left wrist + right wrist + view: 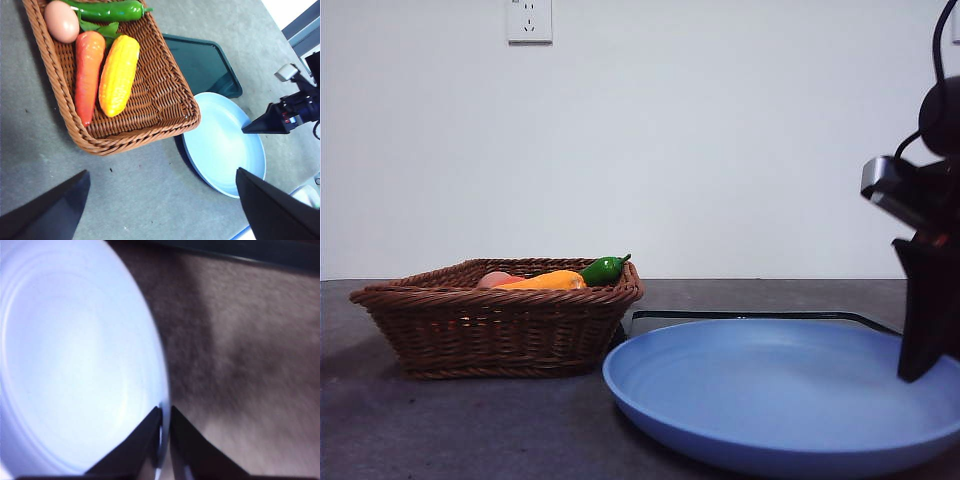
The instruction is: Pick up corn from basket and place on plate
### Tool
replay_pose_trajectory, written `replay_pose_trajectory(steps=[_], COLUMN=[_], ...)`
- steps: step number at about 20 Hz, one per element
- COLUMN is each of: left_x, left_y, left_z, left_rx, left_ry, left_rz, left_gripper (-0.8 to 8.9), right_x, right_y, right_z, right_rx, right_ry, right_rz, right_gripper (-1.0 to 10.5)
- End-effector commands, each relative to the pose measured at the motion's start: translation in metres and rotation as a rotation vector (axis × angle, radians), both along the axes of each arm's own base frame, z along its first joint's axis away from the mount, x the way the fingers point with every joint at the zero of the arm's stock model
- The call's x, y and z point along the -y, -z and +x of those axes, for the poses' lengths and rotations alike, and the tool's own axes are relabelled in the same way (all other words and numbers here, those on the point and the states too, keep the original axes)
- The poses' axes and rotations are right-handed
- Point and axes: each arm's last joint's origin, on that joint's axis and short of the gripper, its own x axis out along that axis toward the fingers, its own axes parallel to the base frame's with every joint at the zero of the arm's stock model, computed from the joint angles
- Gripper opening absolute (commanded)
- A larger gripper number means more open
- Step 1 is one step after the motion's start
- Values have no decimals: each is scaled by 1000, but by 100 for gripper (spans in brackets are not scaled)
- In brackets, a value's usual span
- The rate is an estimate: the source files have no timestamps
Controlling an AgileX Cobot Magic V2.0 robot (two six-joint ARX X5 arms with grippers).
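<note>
The orange-yellow corn (552, 281) (118, 75) lies in the brown wicker basket (490, 330) (145, 137), beside a carrot. To the basket's right sits the light-blue plate (770, 400) (220, 145) (75, 365), with nothing on it. My left gripper (162, 172) hangs open high above the table, just short of the basket's near rim and clear of the corn. My right gripper (915, 372) (245, 131) (164, 410) is shut, its tips right at the plate's right rim.
Also in the basket are a green pepper (603, 269) (107, 11), an orange carrot (87, 70) and a pinkish egg (61, 21). A flat black tray (750, 316) (205, 62) lies behind the plate, partly under it.
</note>
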Motion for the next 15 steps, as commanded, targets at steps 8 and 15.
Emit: replay_pose_trajectory(steps=[8, 15], left_x=[30, 95], left_y=[-41, -29], left_z=[59, 131], left_rx=[80, 18], left_ry=[81, 168], left_rz=[119, 364], left_gripper=[468, 468], right_x=[19, 30], right_y=[-76, -101], right_z=[-29, -54], right_rx=[214, 323], right_ry=[58, 108], right_rz=[16, 28], right_gripper=[1, 1])
